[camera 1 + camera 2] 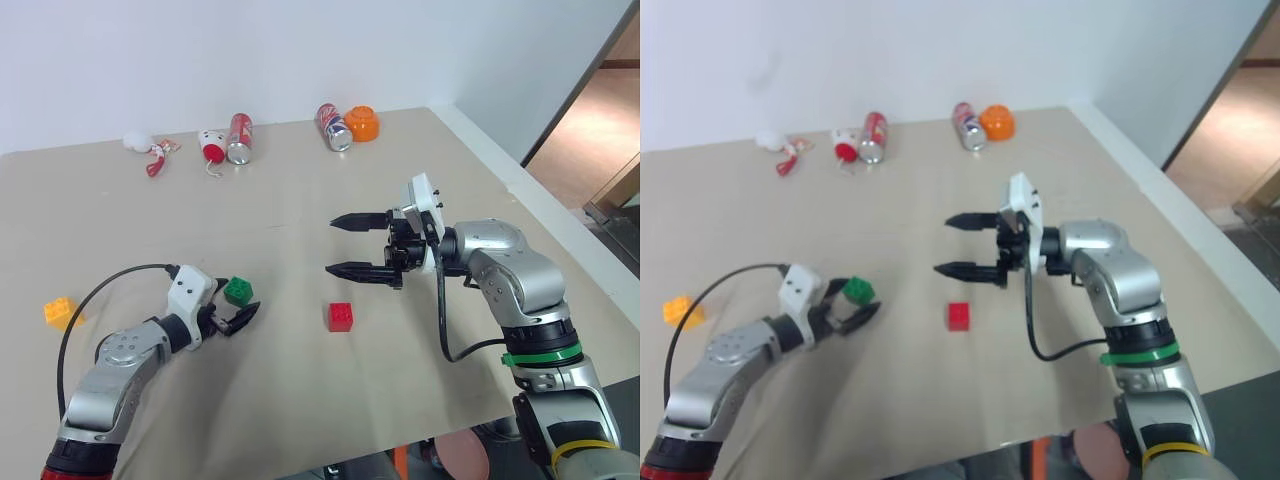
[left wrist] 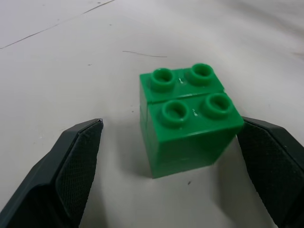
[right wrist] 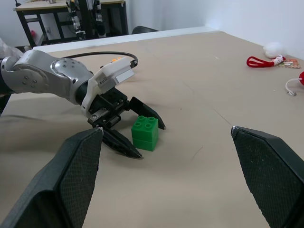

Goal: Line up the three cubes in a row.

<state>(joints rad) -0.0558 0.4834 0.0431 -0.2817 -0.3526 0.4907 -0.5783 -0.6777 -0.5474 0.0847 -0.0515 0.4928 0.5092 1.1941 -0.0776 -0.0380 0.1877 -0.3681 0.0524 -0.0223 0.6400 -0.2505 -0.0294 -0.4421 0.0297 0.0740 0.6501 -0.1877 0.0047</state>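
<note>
The table [image 1: 300, 200] is a pale beige surface that runs across most of the left eye view. In the lower left of that frame the left gripper [image 1: 236, 310] lies low over the table with its two black fingers spread apart, and the green cube [image 1: 238, 291] sits between them. In the left wrist view the green cube [image 2: 187, 118] stands studs-up in the centre of the frame; one finger [image 2: 71, 166] is clearly apart from it, while the other finger [image 2: 273, 166] is right at the cube's edge, and contact cannot be told.

The red cube [image 1: 340, 316] rests alone just below the middle of the left eye frame, apart from both grippers. The yellow-orange cube [image 1: 60, 311] lies at the far left edge, well away from the other two. The three cubes sit at roughly the same height in the frame, widely spaced.

The right gripper [image 1: 355, 245] hovers right of centre, above the red cube in the frame, pointing toward the left side, with its fingers wide apart and nothing between them.

Along the top of the frame lie two red soda cans [image 1: 240, 137], an orange cup [image 1: 362, 123] and a few small red-and-white items [image 1: 155, 155]
</note>
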